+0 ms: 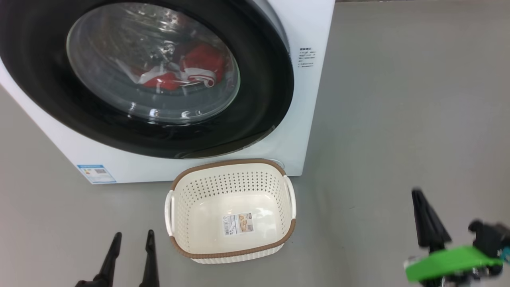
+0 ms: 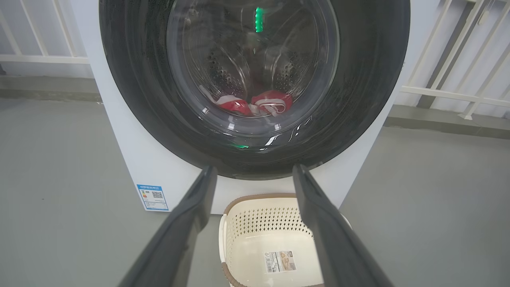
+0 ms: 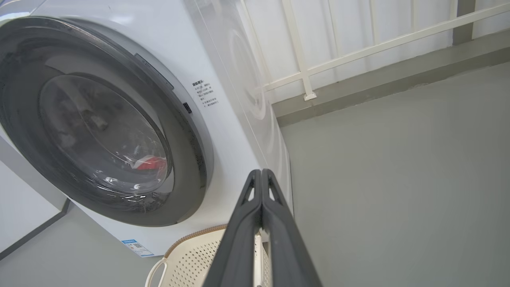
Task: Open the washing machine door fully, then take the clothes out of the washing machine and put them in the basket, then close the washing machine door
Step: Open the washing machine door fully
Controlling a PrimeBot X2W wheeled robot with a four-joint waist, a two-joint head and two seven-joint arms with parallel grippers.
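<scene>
The washing machine door (image 1: 263,99) is shut, with the red and white clothes (image 1: 191,69) lying inside behind it. The basket (image 1: 227,164) sits on the floor (image 1: 398,119) just in front of the washing machine (image 1: 314,119). The left hand (image 1: 134,235) hangs beside the basket, fingers spread; the right hand (image 1: 416,195), off to the other side, has its fingers pressed together on nothing

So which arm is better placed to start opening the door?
Probably the right. The washing machine door is shut, and the right tool, closed to a point, aims near the door's right edge. The left tool, open, sits low beside the basket.
</scene>
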